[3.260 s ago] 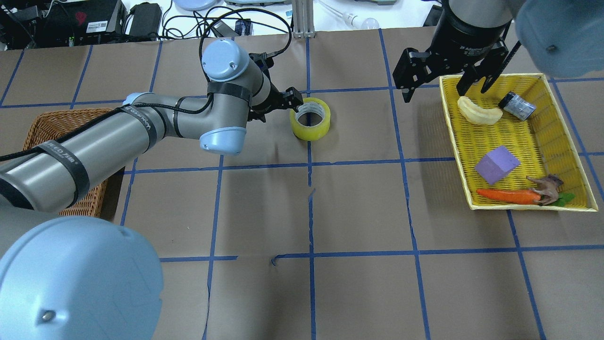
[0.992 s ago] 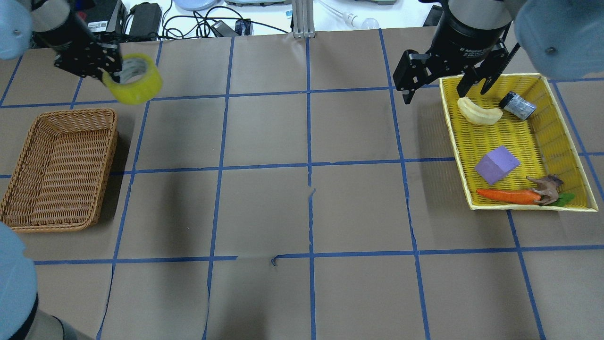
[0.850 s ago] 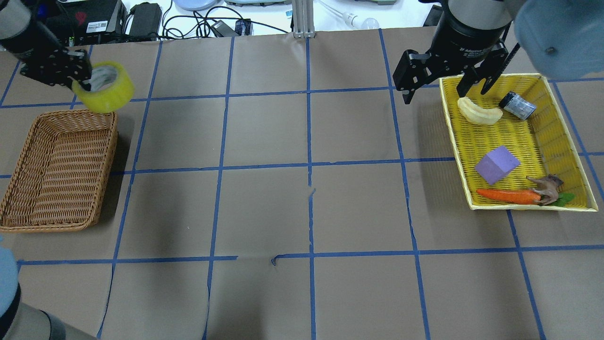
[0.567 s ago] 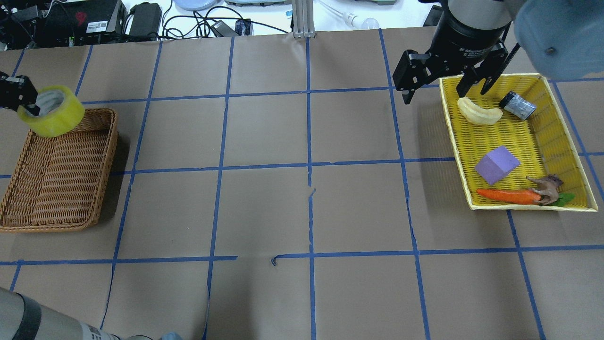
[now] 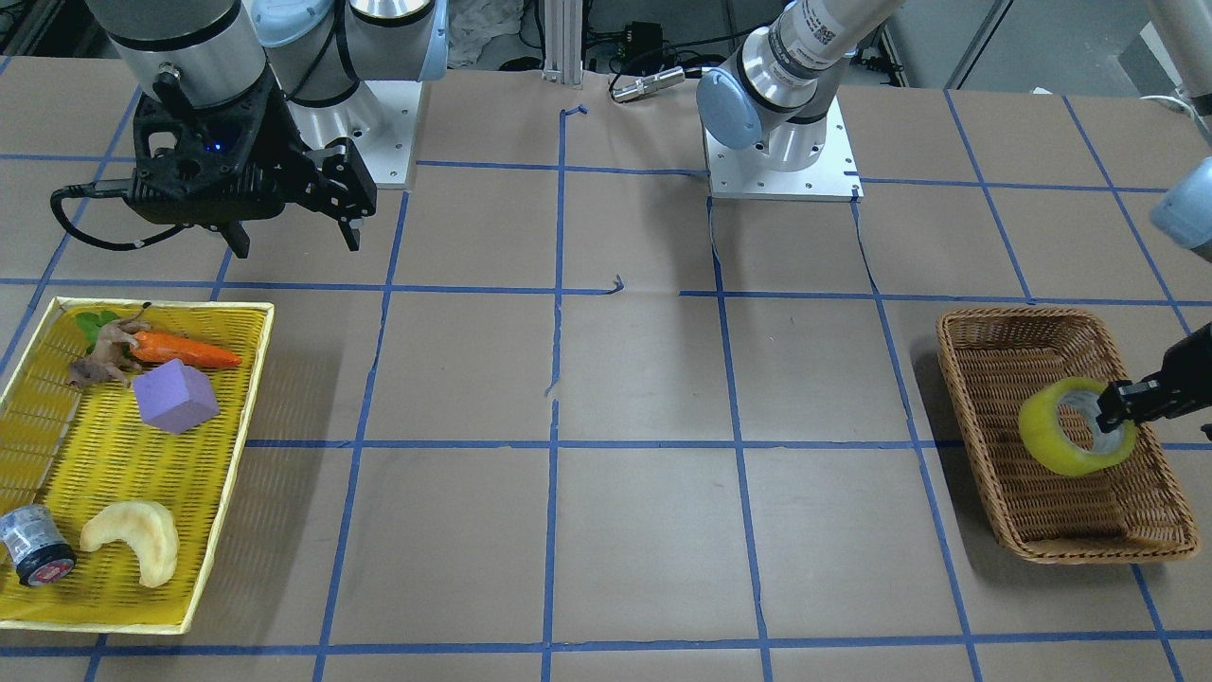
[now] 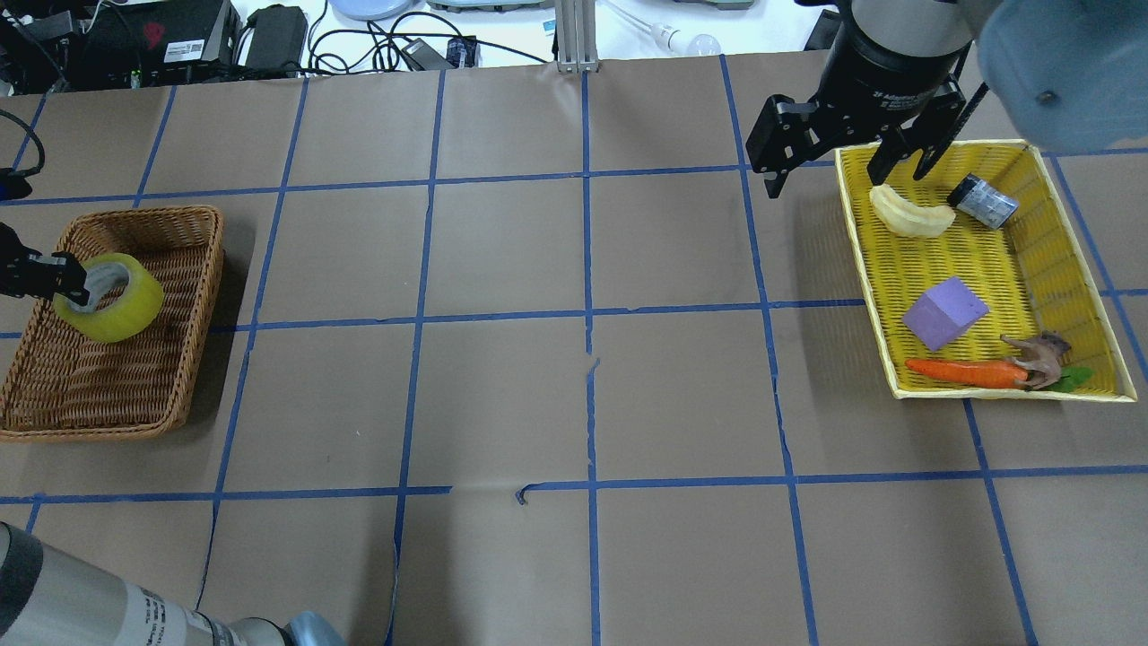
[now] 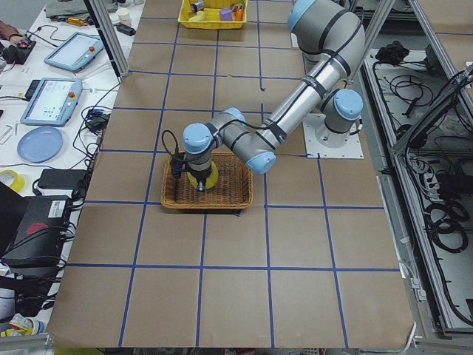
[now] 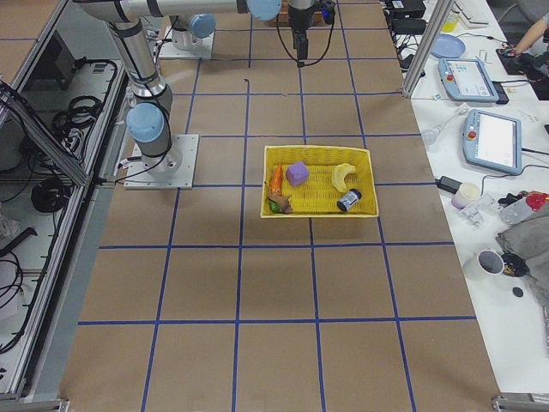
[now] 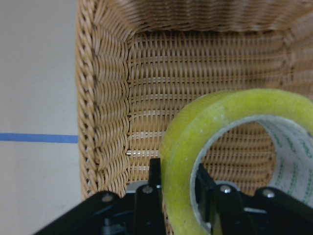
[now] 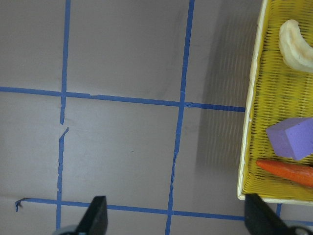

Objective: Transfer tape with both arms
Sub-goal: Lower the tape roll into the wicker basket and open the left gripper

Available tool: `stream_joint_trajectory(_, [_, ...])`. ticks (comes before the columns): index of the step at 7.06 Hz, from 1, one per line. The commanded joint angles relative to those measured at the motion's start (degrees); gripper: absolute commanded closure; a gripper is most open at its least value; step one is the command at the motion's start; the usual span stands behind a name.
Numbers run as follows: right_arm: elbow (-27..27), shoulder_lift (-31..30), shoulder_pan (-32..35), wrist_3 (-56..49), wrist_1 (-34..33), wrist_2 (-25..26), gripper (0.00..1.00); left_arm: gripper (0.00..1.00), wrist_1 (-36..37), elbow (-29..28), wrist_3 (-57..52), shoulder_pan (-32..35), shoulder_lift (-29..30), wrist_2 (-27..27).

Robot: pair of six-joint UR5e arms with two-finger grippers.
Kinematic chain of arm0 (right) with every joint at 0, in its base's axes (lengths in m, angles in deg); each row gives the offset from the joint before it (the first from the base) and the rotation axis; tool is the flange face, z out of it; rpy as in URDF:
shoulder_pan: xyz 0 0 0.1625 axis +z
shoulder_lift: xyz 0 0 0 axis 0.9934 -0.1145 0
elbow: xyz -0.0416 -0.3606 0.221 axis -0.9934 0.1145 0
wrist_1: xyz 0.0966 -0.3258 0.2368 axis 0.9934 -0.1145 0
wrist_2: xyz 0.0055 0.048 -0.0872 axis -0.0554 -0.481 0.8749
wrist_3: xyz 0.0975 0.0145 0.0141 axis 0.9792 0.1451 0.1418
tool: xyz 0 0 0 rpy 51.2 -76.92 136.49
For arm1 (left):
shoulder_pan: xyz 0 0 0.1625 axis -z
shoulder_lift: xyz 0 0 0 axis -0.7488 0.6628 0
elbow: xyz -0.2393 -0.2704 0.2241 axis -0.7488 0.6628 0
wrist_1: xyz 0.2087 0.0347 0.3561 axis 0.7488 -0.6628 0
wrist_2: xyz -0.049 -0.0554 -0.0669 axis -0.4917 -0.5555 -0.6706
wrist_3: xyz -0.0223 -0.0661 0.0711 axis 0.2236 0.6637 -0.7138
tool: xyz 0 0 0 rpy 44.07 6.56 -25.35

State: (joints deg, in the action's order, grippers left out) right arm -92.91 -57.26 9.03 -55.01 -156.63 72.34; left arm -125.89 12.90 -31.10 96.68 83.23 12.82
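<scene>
Bottom of left wrist view: left gripper (image 9: 178,176) pinched onto the wall of the tape (image 9: 215,117), one finger inside the core, one on the outer face. Probably gripped that way since too wide to span across. Held roughly flat, slightly tilted, above the floor of the wicker basket (image 9: 105,122); couldn't tell whether touching the weave. Far left of overhead view: sat within the basket outline, toward its upper half. Judged as the placement step, not yet released. Reached in from the frame's left edge over the basket's outer rim, likely to keep the wrist clear of the weave. Farther off, upper right of overhead view: right gripper (image 6: 834,179) spread wide and empty, hovering over the upper-left corner of the yellow tray (image 6: 863,260), partly over bare desk (image 6: 583,404). Likely parked there out of the way. Purple block (image 6: 943,312) and carrot (image 6: 964,372) lay lower in the tray, well apart from it.
</scene>
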Motion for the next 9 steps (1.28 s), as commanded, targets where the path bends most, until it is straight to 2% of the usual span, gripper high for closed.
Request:
stream_joint_trajectory(1, [0.00, 0.00, 0.00, 0.00, 0.00, -0.07, 0.00, 0.78, 1.89, 2.16, 0.16, -0.11, 0.78, 0.08])
stream_joint_trajectory(2, [0.00, 0.00, 0.00, 0.00, 0.00, -0.07, 0.00, 0.01, 1.19, 1.81, 0.24, -0.20, -0.17, 0.35])
stream_joint_trajectory(5, [0.00, 0.00, 0.00, 0.00, 0.00, -0.07, 0.00, 0.00, -3.98, -0.29, 1.03, 0.67, -5.43, 2.89])
stream_joint_trajectory(6, [0.00, 0.00, 0.00, 0.00, 0.00, -0.07, 0.00, 0.00, -9.92, -3.52, 5.39, 1.37, -8.24, 2.81])
stream_joint_trajectory(7, [0.00, 0.00, 0.00, 0.00, 0.00, -0.16, 0.00, 0.00, -18.07, -7.30, 9.96, 5.12, -10.70, 2.98])
stream_joint_trajectory(9, [-0.09, 0.00, 0.00, 0.00, 0.00, -0.16, 0.00, 0.00, -32.33, -16.69, 24.27, 17.22, -15.02, 2.29])
